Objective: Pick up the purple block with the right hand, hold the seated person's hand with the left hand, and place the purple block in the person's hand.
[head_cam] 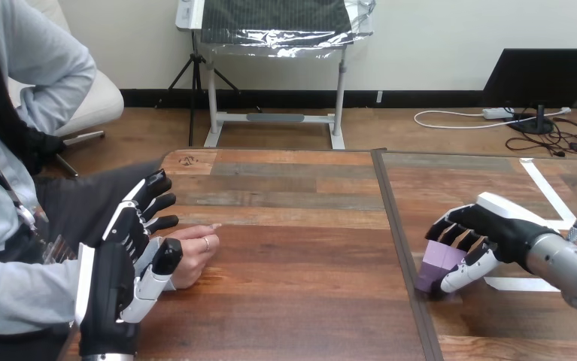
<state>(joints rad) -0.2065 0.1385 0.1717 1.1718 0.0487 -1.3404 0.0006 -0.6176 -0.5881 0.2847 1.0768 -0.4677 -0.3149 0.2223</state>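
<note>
A purple block rests on the table at the right. My right hand covers it from above and from the right, fingers curled over its top and thumb against its lower right side. The person's hand lies on the table at the left, fingers loosely curled, one fingertip pointing right. My left hand stands upright beside it, on its left. Its fingers are straight and spread above the person's hand, and its thumb is in the air, clear of that hand. I see no finger curled round the person's hand.
A dark seam runs front to back between two wooden tabletops. White tape strips lie on the right tabletop behind my right hand. The person's torso and arm fill the left edge.
</note>
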